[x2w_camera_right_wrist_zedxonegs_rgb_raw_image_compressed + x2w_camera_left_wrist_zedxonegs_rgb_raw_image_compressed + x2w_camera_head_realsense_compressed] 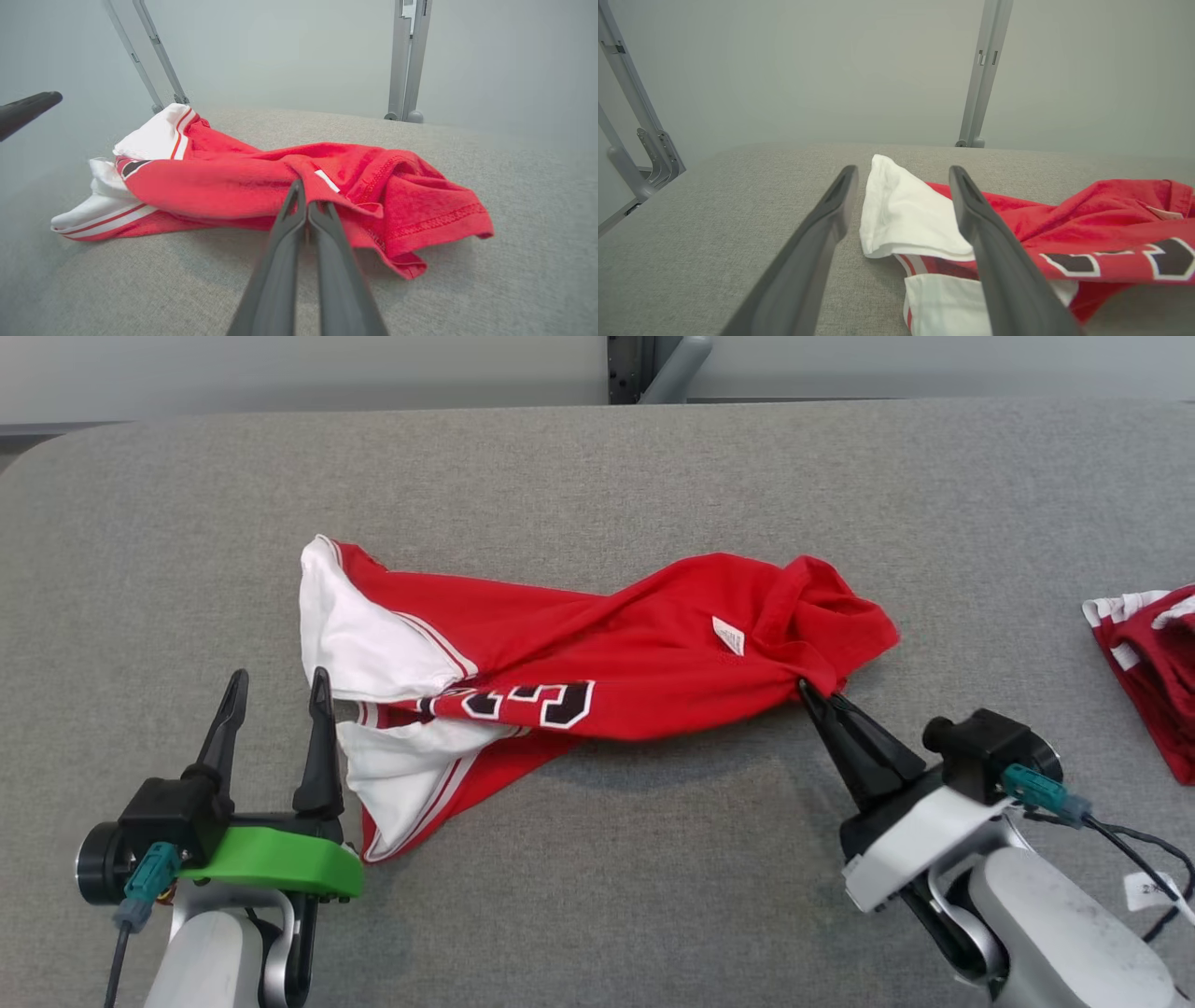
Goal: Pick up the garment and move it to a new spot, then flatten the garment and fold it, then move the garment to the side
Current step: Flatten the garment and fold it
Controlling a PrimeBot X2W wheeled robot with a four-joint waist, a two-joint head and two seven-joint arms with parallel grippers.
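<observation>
The garment (597,653) is a red jersey with white sleeves and black lettering, lying twisted and bunched across the middle of the grey padded table (597,476). My right gripper (810,693) is shut on the red fabric at the garment's near right edge; in the right wrist view its tips (306,198) pinch a fold of the garment (224,186). At the lower left my left gripper (277,679) stands open just left of the white sleeve, touching nothing. In the left wrist view the white sleeve of the garment (906,219) shows between and beyond its fingers (831,219).
A second red-and-white garment (1153,653) lies at the table's right edge. Grey frame posts (658,369) rise behind the table's far edge. Bare grey table surface stretches in front of and behind the jersey.
</observation>
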